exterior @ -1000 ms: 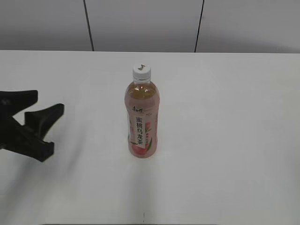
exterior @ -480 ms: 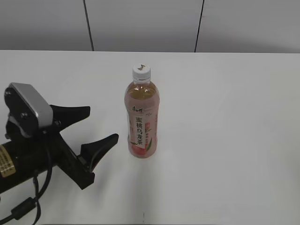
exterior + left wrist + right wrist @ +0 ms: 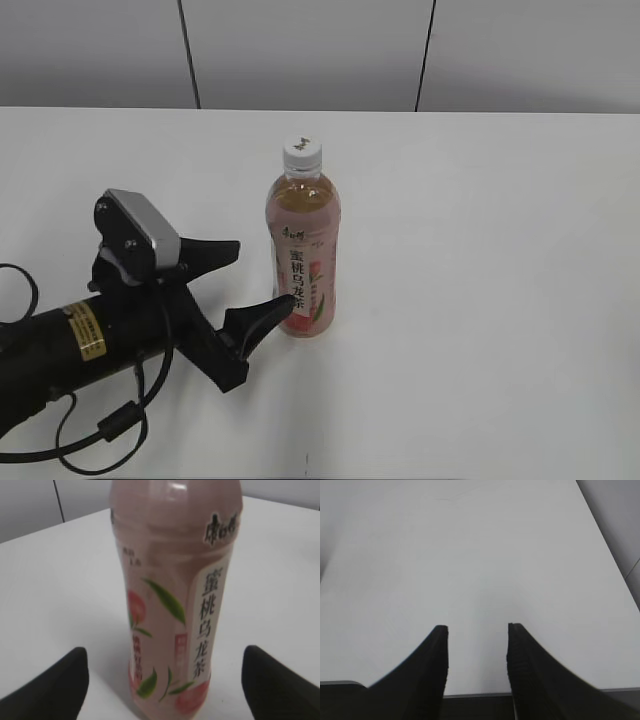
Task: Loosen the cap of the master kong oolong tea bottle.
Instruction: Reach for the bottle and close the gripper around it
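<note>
The master kong oolong tea bottle [image 3: 304, 255] stands upright in the middle of the white table [image 3: 500, 250], amber tea inside, pink peach label with a white strip of black characters. Its white cap [image 3: 301, 153] sits on top. The bottle fills the left wrist view [image 3: 175, 595], where the cap is out of frame. My left gripper [image 3: 258, 275] is open just left of the bottle's lower half, one fingertip close to the label; the fingers frame the bottle in the left wrist view [image 3: 165, 680] without touching. My right gripper [image 3: 477, 630] is open and empty over bare table, outside the exterior view.
The left arm with its grey wrist camera [image 3: 140, 235] and cables lies across the table's front left. A grey panelled wall [image 3: 300, 50] runs behind the table. The right wrist view shows the table's right edge [image 3: 607, 545].
My left arm has moved in from the left edge toward the bottle, and its open fingers now sit beside the bottle's lower half. The bottle has not moved.
</note>
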